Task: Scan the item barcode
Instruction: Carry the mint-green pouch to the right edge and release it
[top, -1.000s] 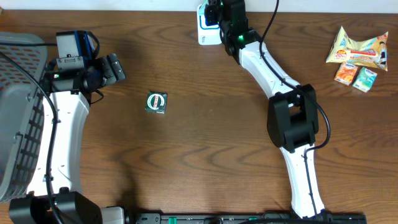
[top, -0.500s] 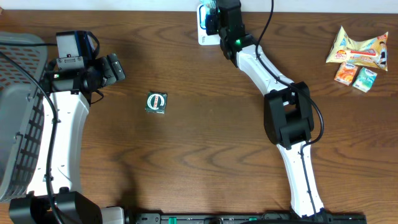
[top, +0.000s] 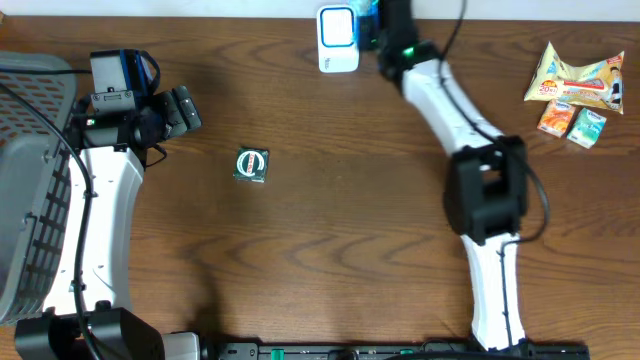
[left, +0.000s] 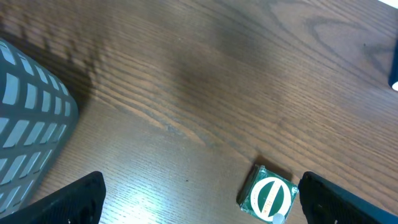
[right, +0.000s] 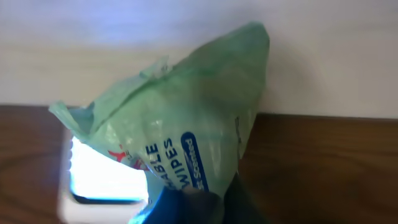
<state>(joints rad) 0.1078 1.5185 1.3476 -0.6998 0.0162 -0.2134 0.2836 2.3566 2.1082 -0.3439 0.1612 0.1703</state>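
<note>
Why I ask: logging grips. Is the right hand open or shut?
Shut on the green plastic wipes pack; right wrist view shows the right hand pinching its bottom.

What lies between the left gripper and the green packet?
Nothing. Only bare table separates the left gripper from the green packet, as the overhead view shows most clearly.

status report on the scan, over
Right claw shut on wipes pack, at scanner. Left claw open, empty. Nothing blocking scanner.

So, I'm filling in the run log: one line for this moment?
step: scan | right gripper: shut on wipes packet, next to scanner | left gripper: open, empty, near small square packet
</note>
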